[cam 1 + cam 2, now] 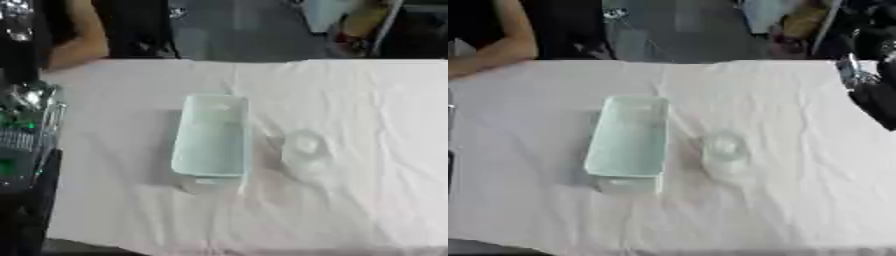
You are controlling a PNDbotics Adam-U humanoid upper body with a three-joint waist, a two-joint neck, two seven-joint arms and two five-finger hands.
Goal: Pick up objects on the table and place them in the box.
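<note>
1. Centrally in the left eye view: pale green box [212,137] on the white-clothed table [367,100], open side up, long axis running near to far, far end tipped slightly toward the right.
2. Just right of the box, apart from it: small clear rounded object [304,148], too blurred to name or to give a pointing direction.
3. At the left edge: left hand [31,107], silver and black with green lights, over the table's border; fingers spread or curled, cannot tell.
4. Likewise in the right eye view: same box left of centre, same lengthwise lie, clear object beside its right wall.
5. At the upper right edge: right hand [872,85], dark with a silver glint, well apart from the box; finger state, cannot tell.
</note>
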